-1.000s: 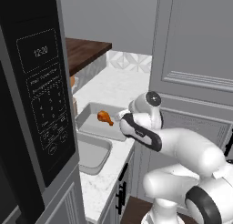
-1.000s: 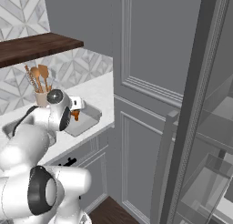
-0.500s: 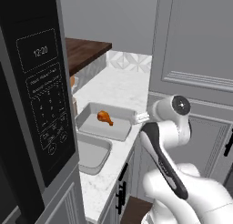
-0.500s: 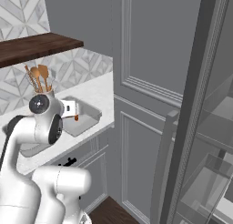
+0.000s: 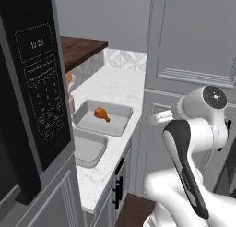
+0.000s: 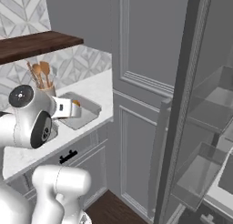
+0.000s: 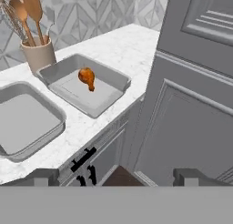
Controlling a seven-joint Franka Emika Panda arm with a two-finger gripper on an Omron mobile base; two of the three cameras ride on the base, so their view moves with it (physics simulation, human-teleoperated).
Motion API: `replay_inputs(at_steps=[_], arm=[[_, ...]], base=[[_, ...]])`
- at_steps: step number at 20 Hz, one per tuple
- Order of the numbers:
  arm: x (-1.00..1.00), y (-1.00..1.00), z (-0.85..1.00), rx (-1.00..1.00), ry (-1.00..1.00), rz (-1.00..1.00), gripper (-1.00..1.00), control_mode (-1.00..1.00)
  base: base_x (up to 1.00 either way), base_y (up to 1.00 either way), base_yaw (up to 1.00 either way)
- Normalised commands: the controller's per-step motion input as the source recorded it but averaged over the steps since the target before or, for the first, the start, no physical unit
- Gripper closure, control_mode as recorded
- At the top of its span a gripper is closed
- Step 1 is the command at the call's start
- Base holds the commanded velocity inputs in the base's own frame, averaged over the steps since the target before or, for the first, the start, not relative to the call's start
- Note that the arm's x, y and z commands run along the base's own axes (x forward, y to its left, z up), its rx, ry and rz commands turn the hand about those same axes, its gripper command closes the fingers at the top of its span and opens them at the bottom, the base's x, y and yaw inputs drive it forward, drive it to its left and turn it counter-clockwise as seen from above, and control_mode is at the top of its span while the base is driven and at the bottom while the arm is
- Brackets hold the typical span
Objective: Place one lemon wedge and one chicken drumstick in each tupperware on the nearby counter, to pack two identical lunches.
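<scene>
An orange chicken drumstick (image 7: 86, 77) (image 5: 102, 113) lies in the far grey tupperware (image 7: 73, 92) (image 5: 115, 124) on the white marble counter (image 7: 123, 45) (image 5: 115, 83). The near tupperware (image 7: 22, 123) (image 5: 87, 147) beside it holds nothing. My gripper (image 7: 116, 175) (image 6: 75, 111) hangs open in front of the counter's edge, off to the right of both containers and apart from them, with nothing between its fingers. The lemon wedges are out of view.
A beige pot of wooden spoons (image 7: 38, 54) stands behind the containers. A black microwave (image 5: 32, 83) is close on the left, and a dark wooden shelf (image 5: 80, 48) hangs above the counter. Tall grey cabinet doors (image 5: 193, 46) rise on the right. A black bar handle (image 7: 84, 158) sits below the counter.
The arm has swung right and back from above the far tupperware to off the counter's edge. The drumstick stays in that container. The gripper remains open.
</scene>
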Motion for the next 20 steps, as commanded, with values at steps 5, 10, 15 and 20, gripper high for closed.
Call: replay_inputs(at_steps=[5, 10, 15, 20], arm=[[0.0, 0.0, 0.0, 0.0, 0.0, 0.0, -1.0, 1.0], [0.0, 0.0, 0.0, 0.0, 0.0, 0.0, -1.0, 1.0], [0.0, 0.0, 0.0, 0.0, 0.0, 0.0, -1.0, 1.0], [0.0, 0.0, 0.0, 0.0, 0.0, 0.0, -1.0, 1.0]], base=[[-1.0, -0.06, -0.05], [-1.0, -0.03, -0.09], [-1.0, -0.45, -0.38], [-0.66, -0.66, -0.49]])
